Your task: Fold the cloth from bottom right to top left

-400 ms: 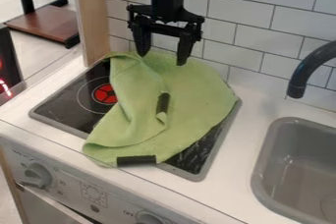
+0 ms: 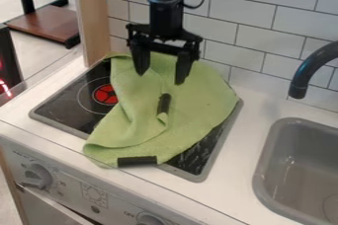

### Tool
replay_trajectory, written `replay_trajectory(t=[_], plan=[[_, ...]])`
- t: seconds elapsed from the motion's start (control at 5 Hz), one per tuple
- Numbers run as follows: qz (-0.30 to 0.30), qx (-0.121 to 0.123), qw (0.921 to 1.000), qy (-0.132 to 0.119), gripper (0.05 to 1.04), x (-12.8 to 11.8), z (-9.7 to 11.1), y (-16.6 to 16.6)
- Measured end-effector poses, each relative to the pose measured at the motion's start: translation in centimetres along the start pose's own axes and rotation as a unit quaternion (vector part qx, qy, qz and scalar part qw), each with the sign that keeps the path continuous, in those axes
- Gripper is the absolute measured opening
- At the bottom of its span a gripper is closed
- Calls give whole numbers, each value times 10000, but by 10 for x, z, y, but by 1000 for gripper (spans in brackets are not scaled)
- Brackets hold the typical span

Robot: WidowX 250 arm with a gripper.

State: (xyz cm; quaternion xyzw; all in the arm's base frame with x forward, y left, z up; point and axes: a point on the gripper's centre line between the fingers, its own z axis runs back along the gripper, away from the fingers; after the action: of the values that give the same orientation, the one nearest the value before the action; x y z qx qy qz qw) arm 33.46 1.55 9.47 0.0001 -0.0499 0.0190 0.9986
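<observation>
End effector — cloth lengthwise toward lower-left

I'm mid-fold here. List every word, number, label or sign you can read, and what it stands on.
Nothing reads for certain as a word or number:
Left knob: marks around it, too small to read.
Right knob: lettering beside it, too small to read.
Panel: a sun-like symbol between the knobs, no readable word.
Cloth: no print that I can make out.
</observation>
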Motion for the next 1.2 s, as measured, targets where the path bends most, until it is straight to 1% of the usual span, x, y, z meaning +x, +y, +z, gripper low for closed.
replay_trajectory(t=[0.2,0.4,0.6,0.8,1.0,1.2], plan=[[-223,-5,9993,-292,999,-13,13,-1],[-1130,23,9926,-445,999,-32,15,-3],[-2352,-98,9711,-387,999,-46,3,-12],[-3620,-42,9318,-249,999,-63,-14,-21],[-4253,97,9049,-98,999,-80,-26,-24],[-4613,329,8866,31,999,-93,-34,-30]])
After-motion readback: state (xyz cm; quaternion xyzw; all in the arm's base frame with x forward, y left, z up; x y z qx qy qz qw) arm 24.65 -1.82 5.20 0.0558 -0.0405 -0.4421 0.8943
